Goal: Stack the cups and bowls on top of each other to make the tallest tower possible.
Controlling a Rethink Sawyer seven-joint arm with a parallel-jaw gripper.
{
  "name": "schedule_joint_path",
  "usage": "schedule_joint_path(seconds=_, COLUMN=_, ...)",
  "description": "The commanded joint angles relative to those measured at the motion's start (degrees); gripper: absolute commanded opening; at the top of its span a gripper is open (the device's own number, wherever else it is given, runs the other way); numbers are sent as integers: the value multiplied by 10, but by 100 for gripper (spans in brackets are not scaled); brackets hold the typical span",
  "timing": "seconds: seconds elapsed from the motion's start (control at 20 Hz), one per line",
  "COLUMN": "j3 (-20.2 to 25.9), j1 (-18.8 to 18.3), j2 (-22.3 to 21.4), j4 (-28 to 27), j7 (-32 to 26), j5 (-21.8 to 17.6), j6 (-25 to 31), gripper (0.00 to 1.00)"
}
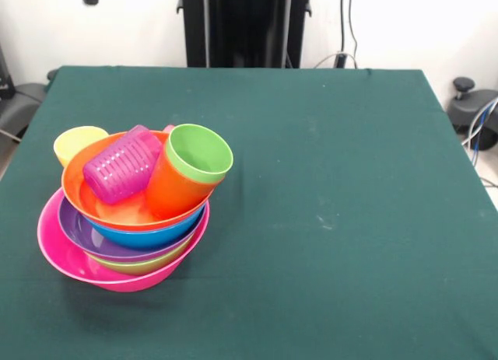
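One yellow cup stands just behind the tower; the claw's state cannot be told.

Black upright pedestal column with vertical panels and edges

Green-clothed table bearing tower

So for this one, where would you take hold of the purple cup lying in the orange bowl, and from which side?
Grip the purple cup across its ribbed wall, coming down from above. It lies tipped on its side inside the orange bowl, so its mouth is not clearly reachable, and the orange cup holding the green cup crowds its right side. The end effector's fingertips are visible at the top left edge.
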Motion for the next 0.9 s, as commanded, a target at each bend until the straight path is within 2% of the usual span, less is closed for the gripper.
schedule_joint_path(seconds=0.05, j3=97, j1=-15, j2=54, j4=83, j7=-107, j5=-67, j6=-51, gripper=100)
schedule_joint_path(seconds=0.4, j3=134, j1=-52, j2=61, j4=90, j7=-112, j5=-89, j6=-60, gripper=100)
schedule_joint_path(seconds=0.7, j3=138, j1=-50, j2=76, j4=84, j7=-71, j5=-110, j6=-78, gripper=100)
schedule_joint_path(seconds=0.9, j3=149, j1=-64, j2=102, j4=85, j7=-63, j5=-120, j6=-100, gripper=100)
